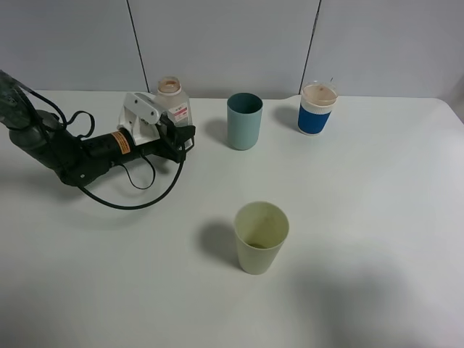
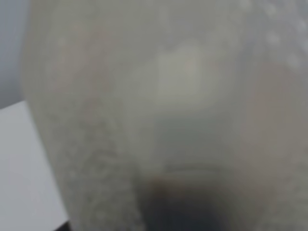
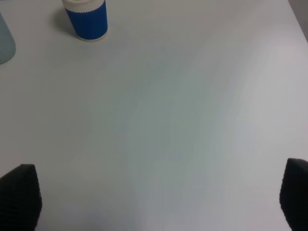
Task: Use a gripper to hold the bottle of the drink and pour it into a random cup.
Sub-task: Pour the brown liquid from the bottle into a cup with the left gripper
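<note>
The bottle of the drink (image 1: pixel 172 100) stands upright at the back left of the white table, capless, with its red-and-white label facing right. My left gripper (image 1: pixel 161 125) has its black jaws closed around the bottle's lower body. In the left wrist view the blurred bottle (image 2: pixel 159 110) fills the frame. The teal cup (image 1: pixel 244 121) stands upright just right of the bottle, and its edge shows in the right wrist view (image 3: pixel 5 43). My right gripper (image 3: pixel 154 202) is open and empty above bare table; only its dark fingertips (image 3: pixel 19 197) show.
A blue-and-white cup with a tan top (image 1: pixel 317 109) stands at the back right and also shows in the right wrist view (image 3: pixel 86 19). A pale yellow-green cup (image 1: pixel 261 237) stands at centre front. The left arm's black cables (image 1: pixel 134 192) loop onto the table.
</note>
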You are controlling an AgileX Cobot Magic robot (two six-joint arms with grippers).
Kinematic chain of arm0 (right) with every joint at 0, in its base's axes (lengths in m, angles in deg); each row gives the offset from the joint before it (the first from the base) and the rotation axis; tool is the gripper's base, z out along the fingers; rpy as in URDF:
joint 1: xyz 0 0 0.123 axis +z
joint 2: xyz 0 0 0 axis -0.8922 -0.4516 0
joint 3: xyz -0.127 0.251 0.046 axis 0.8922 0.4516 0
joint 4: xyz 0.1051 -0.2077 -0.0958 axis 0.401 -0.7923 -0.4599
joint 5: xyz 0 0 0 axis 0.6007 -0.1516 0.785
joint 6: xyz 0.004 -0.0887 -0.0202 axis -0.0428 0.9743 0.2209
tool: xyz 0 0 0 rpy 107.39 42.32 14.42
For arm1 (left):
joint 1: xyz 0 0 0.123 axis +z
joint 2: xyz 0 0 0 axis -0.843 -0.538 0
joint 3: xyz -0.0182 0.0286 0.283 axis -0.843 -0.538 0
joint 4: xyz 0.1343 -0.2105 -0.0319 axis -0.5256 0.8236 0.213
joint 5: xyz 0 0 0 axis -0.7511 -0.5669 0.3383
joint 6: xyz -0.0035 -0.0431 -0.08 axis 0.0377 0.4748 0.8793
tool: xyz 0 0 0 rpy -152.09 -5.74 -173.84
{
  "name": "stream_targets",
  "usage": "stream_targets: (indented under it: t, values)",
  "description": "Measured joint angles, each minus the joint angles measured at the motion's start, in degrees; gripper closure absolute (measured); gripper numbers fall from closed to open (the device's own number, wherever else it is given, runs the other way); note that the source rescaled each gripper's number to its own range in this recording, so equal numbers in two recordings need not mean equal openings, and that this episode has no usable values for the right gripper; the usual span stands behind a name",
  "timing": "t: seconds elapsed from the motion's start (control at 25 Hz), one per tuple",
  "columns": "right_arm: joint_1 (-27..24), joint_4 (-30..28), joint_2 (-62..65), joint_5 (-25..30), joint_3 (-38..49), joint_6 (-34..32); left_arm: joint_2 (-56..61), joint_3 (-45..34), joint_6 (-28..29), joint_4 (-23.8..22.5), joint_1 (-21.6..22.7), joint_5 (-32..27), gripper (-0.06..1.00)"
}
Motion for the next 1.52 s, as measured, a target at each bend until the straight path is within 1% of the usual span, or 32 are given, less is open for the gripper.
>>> stream_targets:
  t: [0.12,0.4,0.64,0.84,1.0,1.2,1.32,1.52]
  values:
    - [0.0,0.0,0.0,0.0,0.0,0.0,2.7,0.0,1.9,-2.1,0.0,-3.5,0.92]
    - [0.0,0.0,0.0,0.0,0.0,0.0,7.9,-0.1,4.3,-8.8,0.0,-14.4,0.92]
    - [0.0,0.0,0.0,0.0,0.0,0.0,11.1,-0.1,5.8,-15.7,0.0,-23.4,0.92]
    - [0.0,0.0,0.0,0.0,0.0,0.0,13.5,0.2,9.2,-19.9,0.0,-27.0,0.92]
    - [0.0,0.0,0.0,0.0,0.0,0.0,14.3,2.0,13.3,-23.8,0.0,-30.3,0.92]
    - [0.0,0.0,0.0,0.0,0.0,0.0,14.4,4.5,18.1,-30.2,-2.2,-35.3,0.92]
    - [0.0,0.0,0.0,0.0,0.0,0.0,14.7,5.7,20.0,-32.7,-3.6,-38.0,0.92]
    - [0.0,0.0,0.0,0.0,0.0,0.0,14.7,7.1,22.7,-36.6,-4.4,-41.9,0.92]
